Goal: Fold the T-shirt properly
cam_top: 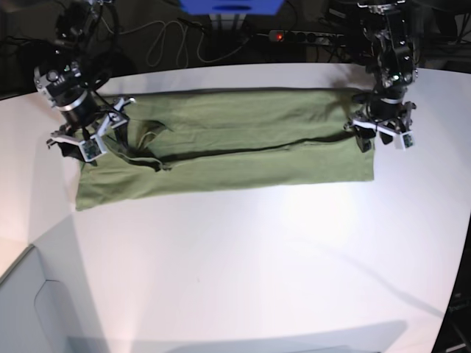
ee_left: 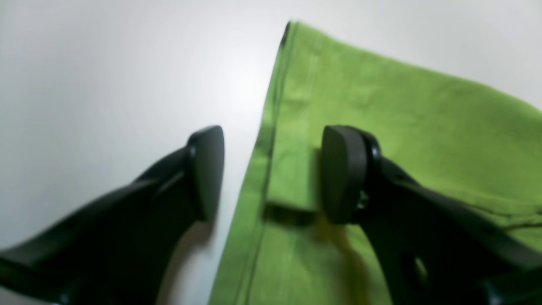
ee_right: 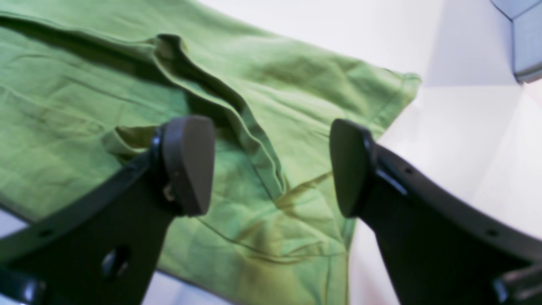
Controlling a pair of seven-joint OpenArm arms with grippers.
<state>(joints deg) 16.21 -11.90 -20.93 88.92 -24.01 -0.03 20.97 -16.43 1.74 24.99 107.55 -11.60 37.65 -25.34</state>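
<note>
The olive-green T-shirt [cam_top: 235,154] lies on the white table [cam_top: 257,257] as a long strip folded lengthwise, with a crease running along its middle. My left gripper [cam_top: 381,137] hovers over the strip's right end. In the left wrist view it [ee_left: 275,173] is open and astride the T-shirt's [ee_left: 381,106] hemmed edge, one finger over cloth and the other over bare table. My right gripper [cam_top: 87,143] is at the strip's left end. It [ee_right: 269,167] is open above the rumpled T-shirt [ee_right: 63,106], where folded hems and a sleeve bunch up. Neither gripper holds anything.
Cables and a power strip [cam_top: 302,35] lie behind the table's far edge, beside a blue object [cam_top: 232,6]. The table's front-left corner drops to a grey surface [cam_top: 37,309]. A grey panel [ee_right: 525,42] shows in the right wrist view's top corner.
</note>
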